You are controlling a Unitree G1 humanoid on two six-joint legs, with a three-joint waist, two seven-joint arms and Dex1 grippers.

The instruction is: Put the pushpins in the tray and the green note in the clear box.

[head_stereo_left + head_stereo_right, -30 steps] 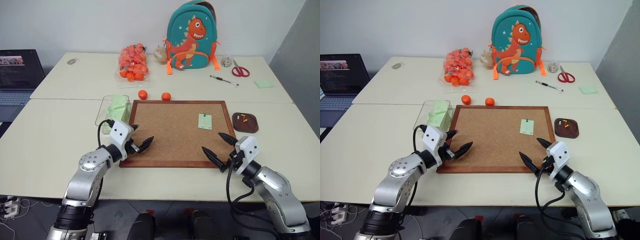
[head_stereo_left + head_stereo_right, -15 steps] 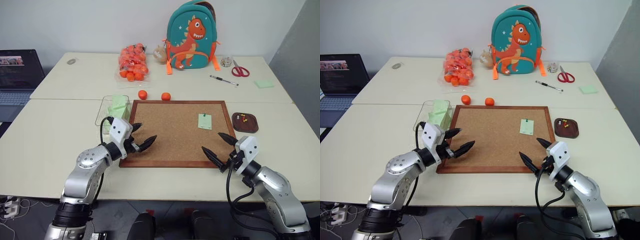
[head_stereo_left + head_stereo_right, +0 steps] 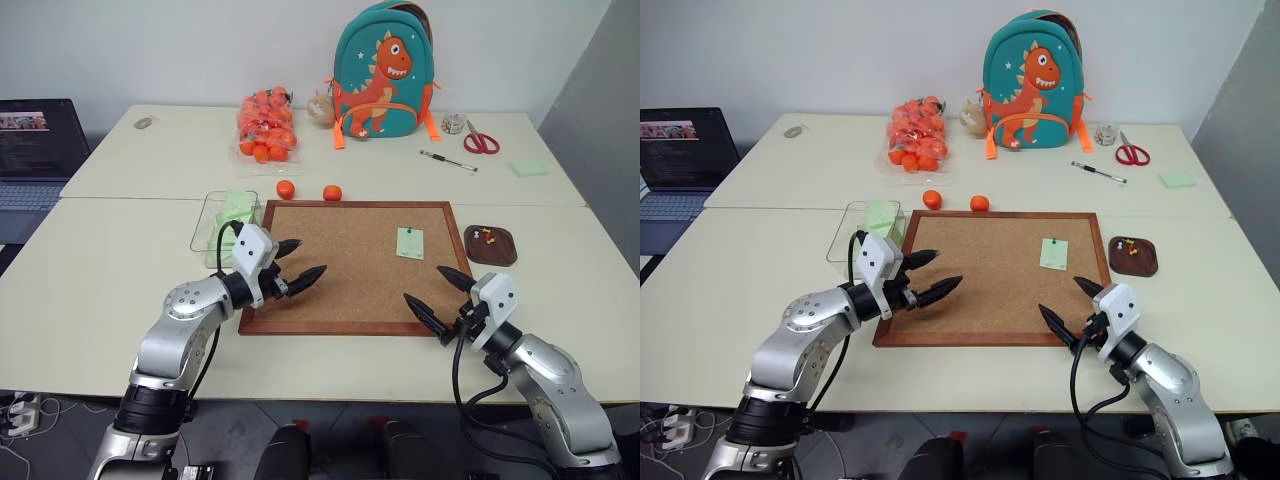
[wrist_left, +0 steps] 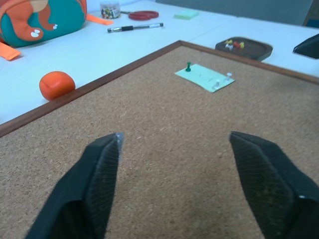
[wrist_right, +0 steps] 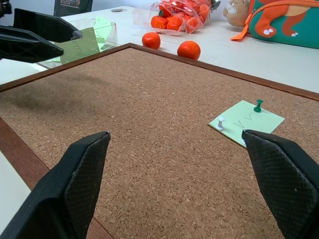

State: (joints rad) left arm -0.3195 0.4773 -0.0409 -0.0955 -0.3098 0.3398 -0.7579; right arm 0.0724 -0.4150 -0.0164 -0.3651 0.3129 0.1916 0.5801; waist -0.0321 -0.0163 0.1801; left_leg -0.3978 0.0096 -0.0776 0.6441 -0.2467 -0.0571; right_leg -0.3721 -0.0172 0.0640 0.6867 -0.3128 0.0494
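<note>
pale green square paper note [image 3: 410, 243]: flat, pinned on framed corkboard [image 3: 340, 290] near its right edge | bare cork all around | left gripper [image 3: 296, 264]: empty, fingers apart, over left edge | right gripper [image 3: 437, 292]: wide, empty, front-right corner

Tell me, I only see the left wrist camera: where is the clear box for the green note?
Observer: The clear box sits just beside the corkboard's left edge, near its far corner.
Operator: Is it empty?
Observer: No, pale green paper lies inside it.
Operator: What's the other hand doing?
Observer: The right gripper hovers open over the corkboard's near right corner.
</note>
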